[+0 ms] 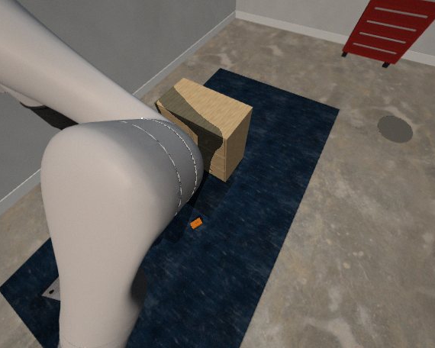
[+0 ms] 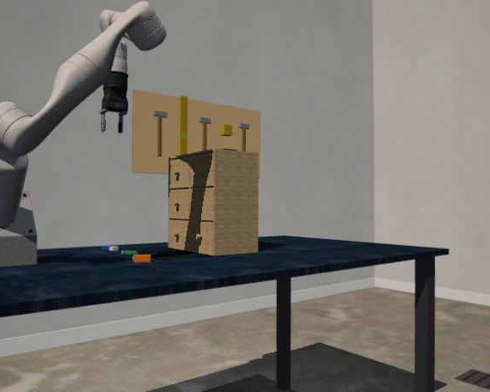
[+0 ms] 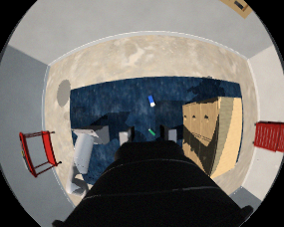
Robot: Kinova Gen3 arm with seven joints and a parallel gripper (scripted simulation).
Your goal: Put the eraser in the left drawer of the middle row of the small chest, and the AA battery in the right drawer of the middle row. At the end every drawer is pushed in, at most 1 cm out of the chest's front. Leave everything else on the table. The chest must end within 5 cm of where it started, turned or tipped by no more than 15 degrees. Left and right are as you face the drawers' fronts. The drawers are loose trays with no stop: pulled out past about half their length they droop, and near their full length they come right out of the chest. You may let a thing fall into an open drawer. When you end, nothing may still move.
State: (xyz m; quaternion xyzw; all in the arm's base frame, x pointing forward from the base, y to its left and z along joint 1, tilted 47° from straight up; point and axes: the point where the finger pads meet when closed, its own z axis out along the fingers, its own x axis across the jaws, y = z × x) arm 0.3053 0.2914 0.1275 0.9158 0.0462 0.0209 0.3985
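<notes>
Blue-and-white, our eraser (image 2: 110,248) (image 3: 151,101) lay beyond our open, empty jaws (image 2: 112,125); a hasty descent risked knocking the green battery (image 2: 129,253) (image 3: 151,132).

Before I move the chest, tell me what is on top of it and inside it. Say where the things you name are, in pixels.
On top of the chest (image 1: 214,107) (image 2: 236,202) (image 3: 229,134), only wood and shadow show from above. Its drawers look shut, so their contents are hidden.

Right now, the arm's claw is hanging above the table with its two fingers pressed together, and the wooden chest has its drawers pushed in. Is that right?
Not quite: the gripper's fingers are spread apart, as the exterior view shows. The rest of your statement stands.
</notes>
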